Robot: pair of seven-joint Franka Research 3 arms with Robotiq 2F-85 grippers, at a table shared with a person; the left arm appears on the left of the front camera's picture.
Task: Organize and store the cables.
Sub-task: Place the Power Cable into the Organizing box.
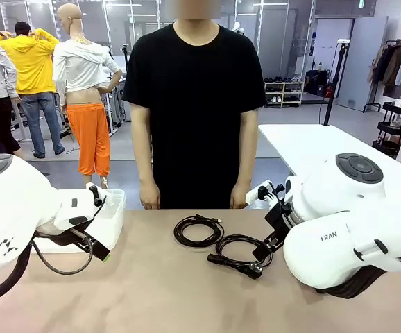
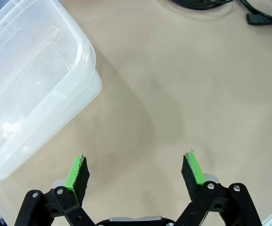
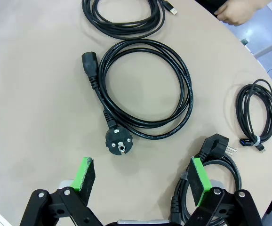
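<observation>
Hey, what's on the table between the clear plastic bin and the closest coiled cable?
Nothing; the front view shows bare table between the bin and that cable, and the left wrist view agrees.

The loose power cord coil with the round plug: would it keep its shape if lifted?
Probably not: the power cord coil shows no tie, so loops would likely sag apart. Its round plug looks bulky and may dangle. The small coil seems banded, so likely holds together better.
</observation>
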